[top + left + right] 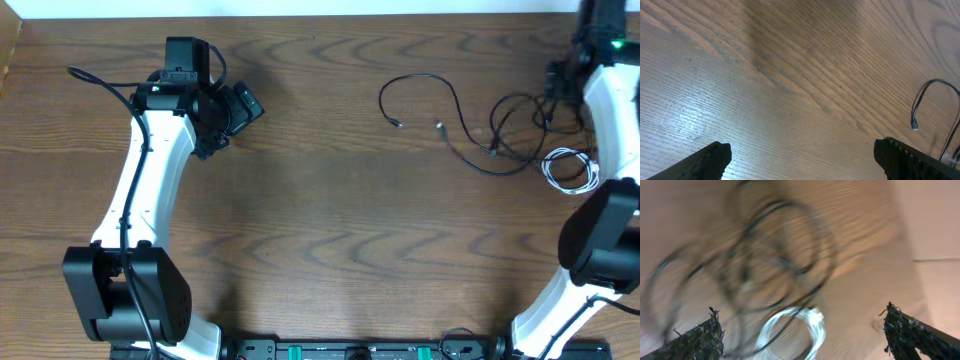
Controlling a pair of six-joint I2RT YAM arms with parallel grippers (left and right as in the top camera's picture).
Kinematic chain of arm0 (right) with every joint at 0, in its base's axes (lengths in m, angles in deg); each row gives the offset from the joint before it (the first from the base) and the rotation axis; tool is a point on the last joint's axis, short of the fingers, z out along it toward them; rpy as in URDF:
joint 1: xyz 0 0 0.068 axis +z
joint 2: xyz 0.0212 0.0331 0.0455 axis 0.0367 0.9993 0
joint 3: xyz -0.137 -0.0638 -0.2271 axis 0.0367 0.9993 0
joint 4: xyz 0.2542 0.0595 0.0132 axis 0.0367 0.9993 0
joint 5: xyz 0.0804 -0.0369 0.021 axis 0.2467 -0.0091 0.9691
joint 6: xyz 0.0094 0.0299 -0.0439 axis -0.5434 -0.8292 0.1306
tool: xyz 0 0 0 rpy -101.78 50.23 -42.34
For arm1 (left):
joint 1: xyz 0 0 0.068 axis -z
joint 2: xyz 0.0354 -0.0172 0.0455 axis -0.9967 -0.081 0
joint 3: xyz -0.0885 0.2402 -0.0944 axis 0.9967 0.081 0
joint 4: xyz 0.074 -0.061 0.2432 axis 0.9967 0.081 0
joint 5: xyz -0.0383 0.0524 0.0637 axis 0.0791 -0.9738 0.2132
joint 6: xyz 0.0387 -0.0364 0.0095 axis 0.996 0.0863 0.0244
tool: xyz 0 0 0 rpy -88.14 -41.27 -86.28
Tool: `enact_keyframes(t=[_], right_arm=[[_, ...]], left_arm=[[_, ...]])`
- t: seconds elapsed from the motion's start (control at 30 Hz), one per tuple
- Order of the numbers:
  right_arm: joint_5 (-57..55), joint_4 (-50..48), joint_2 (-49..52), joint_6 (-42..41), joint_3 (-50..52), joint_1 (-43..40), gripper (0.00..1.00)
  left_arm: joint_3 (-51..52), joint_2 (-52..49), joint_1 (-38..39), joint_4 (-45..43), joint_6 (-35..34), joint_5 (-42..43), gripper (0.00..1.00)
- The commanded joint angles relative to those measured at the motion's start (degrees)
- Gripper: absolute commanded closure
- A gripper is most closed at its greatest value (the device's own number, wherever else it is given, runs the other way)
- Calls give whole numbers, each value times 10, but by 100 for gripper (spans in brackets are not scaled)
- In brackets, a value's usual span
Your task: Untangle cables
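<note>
Both sets of jaws stand wide apart and hold nothing. Close under the right gripper [802,325] lies the white cable [790,330], wound in a small ring. The black cables [775,255] loop over one another just beyond it. That view is blurred, so which strand crosses which cannot be told.

From above, the heap sits at the right side of the table [330,230]. The white ring lies beside the right arm [610,120], the black loops are next to it, and one black strand trails toward the middle with its ends lying free. The left gripper [802,152] hangs over bare wood, well apart from the heap. Only one black end with its plug [914,126] and a bit more black cable show at the edge of its view.

The likely trouble is a blind pinch. Closing on the blurred loops could catch several strands at once, so a pull would drag the whole heap or tighten a crossing. With the left arm so far off, nothing would hold the rest down. The heap also lies near the right arm's own cord, which a lifted loop might snag.
</note>
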Motion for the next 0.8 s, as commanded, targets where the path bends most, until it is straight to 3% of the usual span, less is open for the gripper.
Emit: enact_keyframes(t=[0.0, 0.2, 0.77], right_arm=[[2, -32, 3, -22, 0, -37, 1], [205, -34, 3, -23, 0, -62, 1], [211, -32, 3, -23, 0, -62, 1]], left_arm=[[0, 0, -2, 2, 2, 1, 2], [0, 0, -2, 2, 2, 1, 2], [0, 0, -2, 2, 2, 1, 2]])
